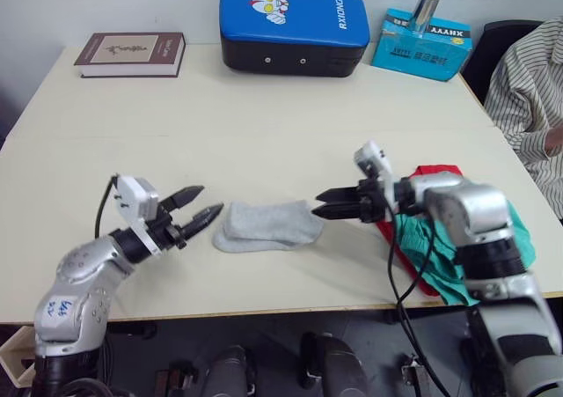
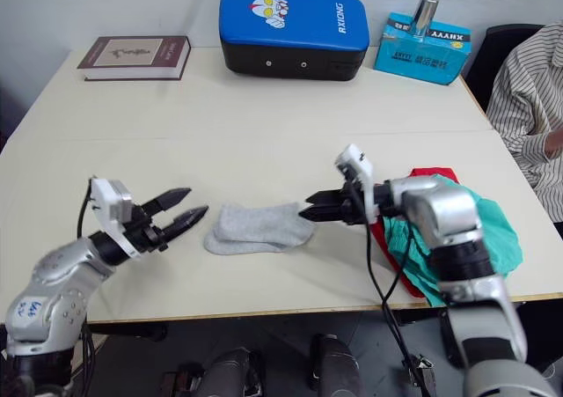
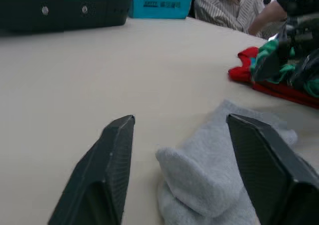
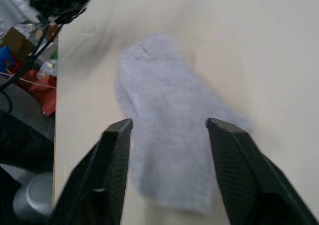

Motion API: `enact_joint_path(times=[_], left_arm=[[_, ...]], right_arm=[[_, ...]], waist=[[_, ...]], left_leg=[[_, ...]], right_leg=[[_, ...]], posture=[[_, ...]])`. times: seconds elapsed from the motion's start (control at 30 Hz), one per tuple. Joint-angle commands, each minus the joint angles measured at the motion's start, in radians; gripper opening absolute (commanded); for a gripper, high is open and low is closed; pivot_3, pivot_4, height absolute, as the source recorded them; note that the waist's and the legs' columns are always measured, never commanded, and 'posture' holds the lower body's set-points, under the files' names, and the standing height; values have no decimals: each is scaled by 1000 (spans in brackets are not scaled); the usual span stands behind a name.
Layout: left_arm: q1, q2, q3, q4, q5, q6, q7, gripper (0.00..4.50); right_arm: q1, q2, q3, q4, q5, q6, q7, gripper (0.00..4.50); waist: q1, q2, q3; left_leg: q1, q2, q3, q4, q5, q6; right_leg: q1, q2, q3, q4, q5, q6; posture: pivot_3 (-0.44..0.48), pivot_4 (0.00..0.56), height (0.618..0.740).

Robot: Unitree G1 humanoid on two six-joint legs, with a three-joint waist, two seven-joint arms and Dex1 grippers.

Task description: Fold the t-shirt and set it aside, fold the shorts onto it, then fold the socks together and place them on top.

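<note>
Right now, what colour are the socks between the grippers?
Plain light grey socks; clearest in the left eye view.

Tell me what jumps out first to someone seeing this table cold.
The grey socks lie near the table's front edge, flanked by two open grippers: the left gripper at one end, the right gripper at the other. Under the right arm sits a pile with the teal shorts on top of the red t-shirt. At the far edge stands a bright blue case with a cartoon face.
</note>
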Motion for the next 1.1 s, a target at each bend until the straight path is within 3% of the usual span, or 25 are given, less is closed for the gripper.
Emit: enact_joint_path(times=[0.03, 0.13, 0.2, 0.47, 0.7, 1.1], left_arm=[[-80, 28, -98, 56, 86, -66, -50, 1686], [-173, 23, -192, 197, 207, -100, -23, 689], [-211, 22, -226, 269, 246, -95, -19, 97], [-277, 9, -322, 369, 265, -204, -211, 97], [-225, 28, -359, 380, 370, -234, -175, 97], [-82, 35, -307, 343, 373, -301, -146, 97]], right_arm=[[61, 98, -34, -131, 27, -95, -113, 1135], [171, 134, 46, -156, -67, -251, -152, 65], [219, 132, 92, -126, -127, -342, -163, 0], [274, 163, 113, 16, -221, -528, -246, 0], [292, 164, 102, 21, -214, -533, -273, 0], [317, 188, -6, -9, -165, -498, -404, 0]], waist=[[1, 0, 0], [6, 0, 0], [7, 0, 0], [-1, 0, 0], [-1, 0, 0], [-1, 0, 0]], left_leg=[[0, 0, 0, 0, 0, 0], [0, -1, 0, 0, 0, 0], [0, -2, 1, 0, 0, 1], [1, 0, 2, 1, 0, 0], [2, 0, 3, 1, 1, 0], [3, 0, 2, 1, 1, 0]], right_leg=[[0, 0, 0, 0, 0, 0], [0, 2, -2, 4, 0, 0], [0, 3, -2, 4, 0, 0], [0, 3, -2, 5, 0, 1], [0, 2, -1, 6, 0, 1], [1, 0, 3, 6, 0, 0]], posture=[[0, 150, 740], [0, 150, 740], [0, 150, 740], [0, 150, 740], [0, 150, 740], [0, 150, 740]])
